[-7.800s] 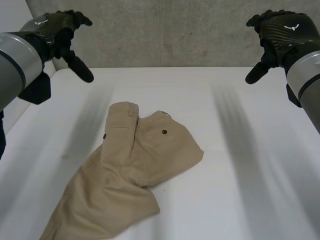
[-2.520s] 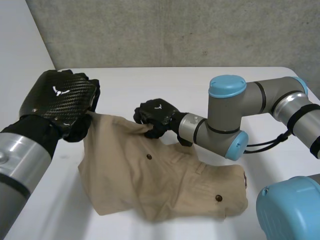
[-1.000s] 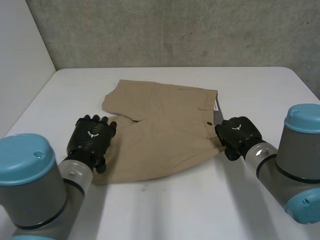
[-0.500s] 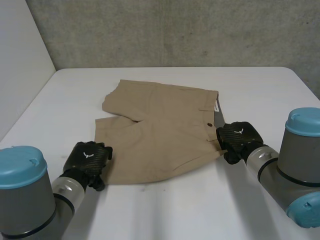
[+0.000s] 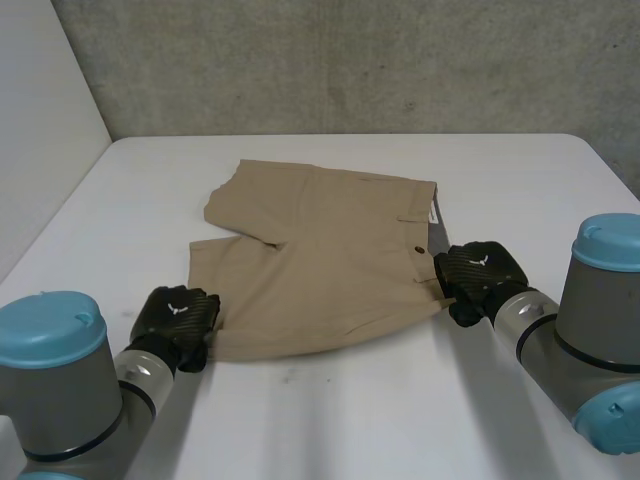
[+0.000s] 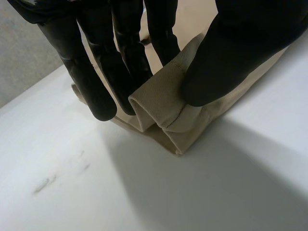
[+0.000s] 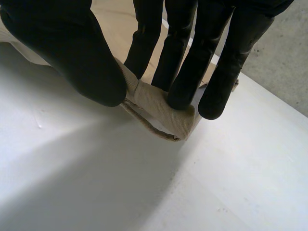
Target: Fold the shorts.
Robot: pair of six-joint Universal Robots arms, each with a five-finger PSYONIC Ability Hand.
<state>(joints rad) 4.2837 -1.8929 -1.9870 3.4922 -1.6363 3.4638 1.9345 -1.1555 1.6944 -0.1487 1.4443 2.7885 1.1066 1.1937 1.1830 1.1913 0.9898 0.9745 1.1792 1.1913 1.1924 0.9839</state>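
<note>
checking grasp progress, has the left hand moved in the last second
Yes. The left hand has shifted slightly away from the robot, at the near corner of the shorts.

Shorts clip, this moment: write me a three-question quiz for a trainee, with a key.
1. True or false: the left hand pinches the near hem corner of the shorts.
2. Where on the shorts is the right hand? A the middle; B the near waistband corner; C the far leg.
3. Fill in: the shorts lie spread on a white ____.
Key: 1 true; 2 B; 3 table.
</note>
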